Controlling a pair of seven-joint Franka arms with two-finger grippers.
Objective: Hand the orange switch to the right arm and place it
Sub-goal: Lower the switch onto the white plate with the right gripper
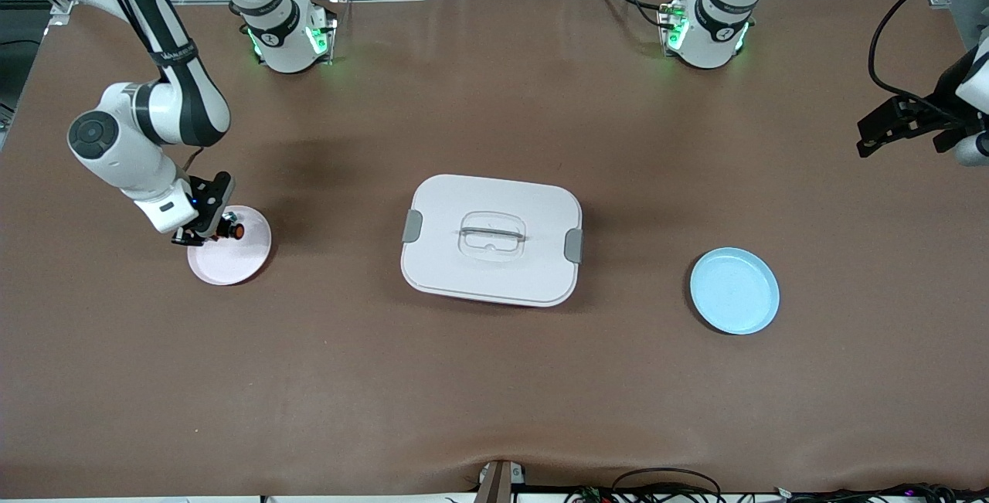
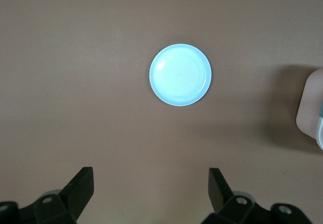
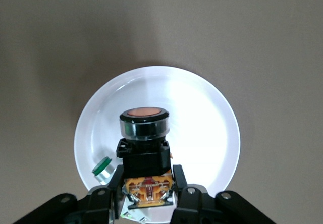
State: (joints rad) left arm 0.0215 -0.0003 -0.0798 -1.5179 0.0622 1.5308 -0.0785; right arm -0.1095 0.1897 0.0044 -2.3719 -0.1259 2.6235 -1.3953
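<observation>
A brown table (image 1: pixel 494 379) is seen from above, with two white robot arms mounted along its upper edge. The right arm (image 1: pixel 154 124) is bent down toward its own end of the table, and the right gripper (image 1: pixel 212 231) is held just over a pale pink plate (image 1: pixel 243 263). Its jaws are closed on the black body of the orange switch (image 1: pixel 234 231), which is gripped on both sides. In the right wrist view the orange switch (image 3: pixel 144 133) is seen between the black fingers (image 3: pixel 113 183), its round orange cap pointing away from the gripper (image 3: pixel 146 193) and out over the plate (image 3: pixel 212 133). Whether the switch touches the plate cannot be told. A small green-capped part (image 3: pixel 102 167) is lying on the plate beside the switch.

A white lidded box (image 1: pixel 491 239) with grey side clasps is set at the middle of the table. A light blue plate (image 1: pixel 734 290) is placed toward the left arm's end, slightly nearer the front camera than the box.

The left gripper (image 1: pixel 888 128) is held up in the air over the left arm's end of the table, waiting. Its jaws are spread wide with nothing held between them. In the left wrist view the two fingers (image 2: pixel 81 186) are seen well apart, with the blue plate (image 2: pixel 180 74) on the table below and a corner of the box (image 2: pixel 310 108) at the edge.
</observation>
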